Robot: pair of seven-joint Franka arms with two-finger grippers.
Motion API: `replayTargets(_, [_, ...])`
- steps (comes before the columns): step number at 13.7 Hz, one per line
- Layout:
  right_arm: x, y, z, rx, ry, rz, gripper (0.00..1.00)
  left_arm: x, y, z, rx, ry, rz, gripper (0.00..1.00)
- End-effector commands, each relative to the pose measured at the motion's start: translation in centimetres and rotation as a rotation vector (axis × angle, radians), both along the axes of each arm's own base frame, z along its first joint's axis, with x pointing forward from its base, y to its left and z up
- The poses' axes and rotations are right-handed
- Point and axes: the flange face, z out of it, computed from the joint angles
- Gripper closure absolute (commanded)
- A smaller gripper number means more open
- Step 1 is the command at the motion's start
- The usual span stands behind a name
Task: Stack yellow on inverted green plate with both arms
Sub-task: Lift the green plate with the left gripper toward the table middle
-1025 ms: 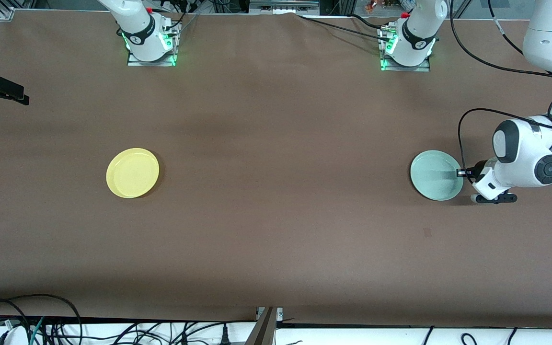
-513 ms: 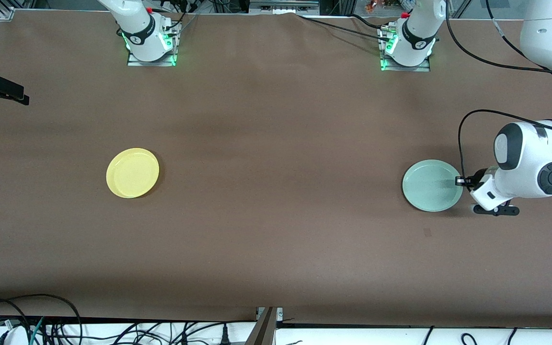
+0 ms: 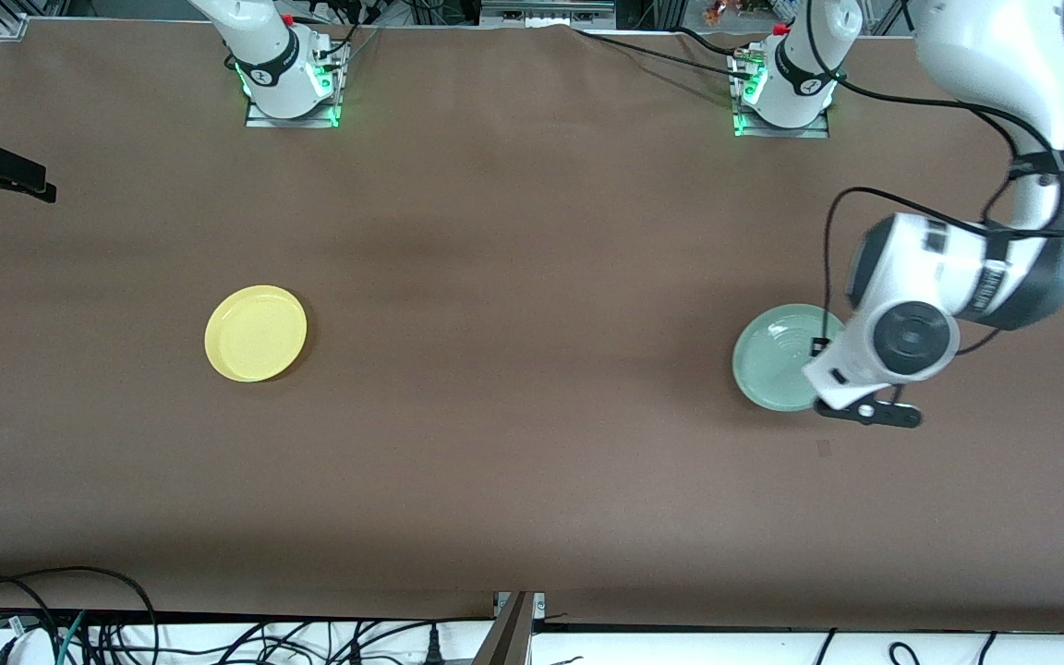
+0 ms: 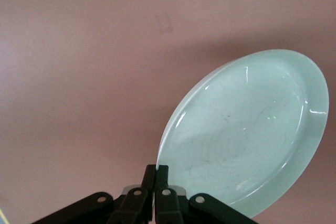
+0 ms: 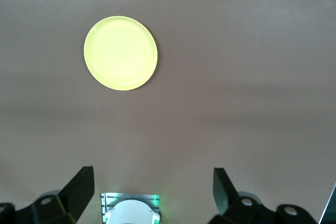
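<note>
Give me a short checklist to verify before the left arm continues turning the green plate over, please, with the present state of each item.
1. Left gripper shut on the rim of the green plate: ok.
2. Green plate lifted off the table and tilted: ok.
3. Green plate fully inverted: not ok; the wrist view shows its hollow side.
4. Yellow plate lying flat toward the right arm's end, untouched: ok.
5. Right gripper open, waiting high over the table: ok.
6. Grip firm enough for more rotation: cannot tell.
</note>
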Motion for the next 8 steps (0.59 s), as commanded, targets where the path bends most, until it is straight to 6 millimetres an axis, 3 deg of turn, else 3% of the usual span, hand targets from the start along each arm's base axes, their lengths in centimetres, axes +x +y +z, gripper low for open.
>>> replayTargets(1, [-0.1, -0.2, 0.5, 0.006, 0.003, 0.000, 0.00, -0.9, -6.3, 2.3, 0.063, -0.033, -0.039, 1.00])
replayTargets(5, [-0.1, -0.2, 0.5, 0.006, 0.003, 0.000, 0.00, -4.2, -16.2, 3.4, 0.125, -0.123, -0.088, 1.00])
replayTargets(8, [-0.1, -0.3, 0.5, 0.006, 0.001, -0.002, 0.00, -8.0, -23.9, 1.6, 0.247, -0.237, -0.145, 1.00])
